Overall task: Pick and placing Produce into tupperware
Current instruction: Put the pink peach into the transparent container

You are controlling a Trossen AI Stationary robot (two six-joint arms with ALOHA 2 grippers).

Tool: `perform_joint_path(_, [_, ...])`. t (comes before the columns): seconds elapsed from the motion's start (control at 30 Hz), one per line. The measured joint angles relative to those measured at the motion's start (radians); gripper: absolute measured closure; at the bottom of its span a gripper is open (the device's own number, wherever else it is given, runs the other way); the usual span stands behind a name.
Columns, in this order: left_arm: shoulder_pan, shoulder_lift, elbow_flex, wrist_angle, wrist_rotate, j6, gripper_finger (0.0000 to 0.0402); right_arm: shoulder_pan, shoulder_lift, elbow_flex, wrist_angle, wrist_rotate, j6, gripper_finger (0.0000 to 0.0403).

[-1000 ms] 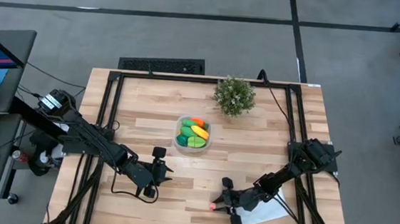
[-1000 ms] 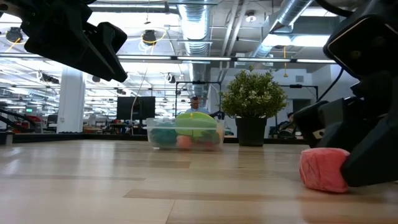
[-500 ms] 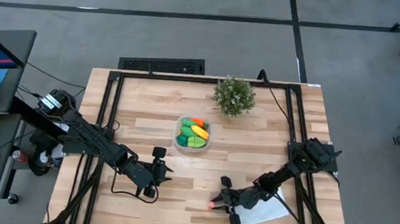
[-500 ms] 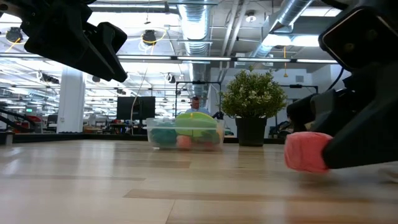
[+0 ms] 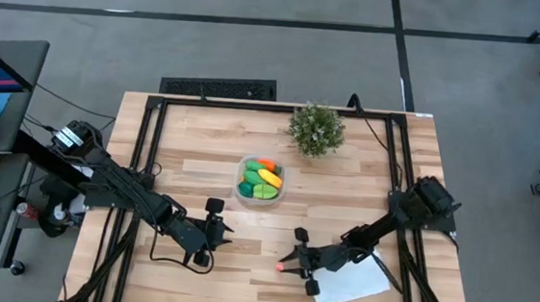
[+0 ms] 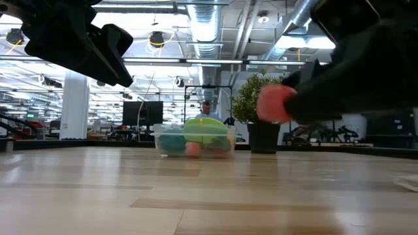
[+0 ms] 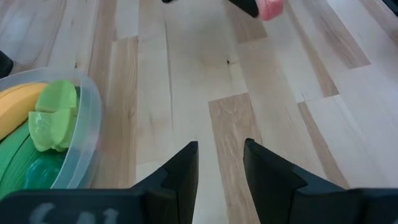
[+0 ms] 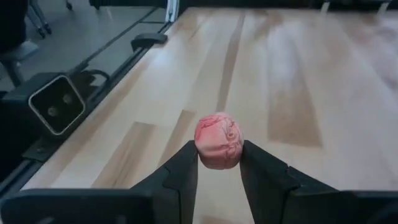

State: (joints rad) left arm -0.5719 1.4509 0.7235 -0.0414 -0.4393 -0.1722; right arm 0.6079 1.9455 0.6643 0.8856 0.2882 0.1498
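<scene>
Sitting in clear tupperware: green, yellow (banana-shaped), orange produce.

Tupperware mid-table, plant behind-right, sheet front-right.

Two dark, near-black jointed arms — left arm with a white label near its base and thin black cable looping beside the wrist. Right arm same matte black. Fingers flat, wedge-shaped, black — smooth inner faces.
</scene>
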Motion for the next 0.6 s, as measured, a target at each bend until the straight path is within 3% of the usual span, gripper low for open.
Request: perform_joint_path(0.6, [0.0, 0.0, 0.0, -0.003, 0.068, -0.008, 0.0284, -0.228, -0.224, 0.0, -0.277, 0.0, -0.135, 0.0296])
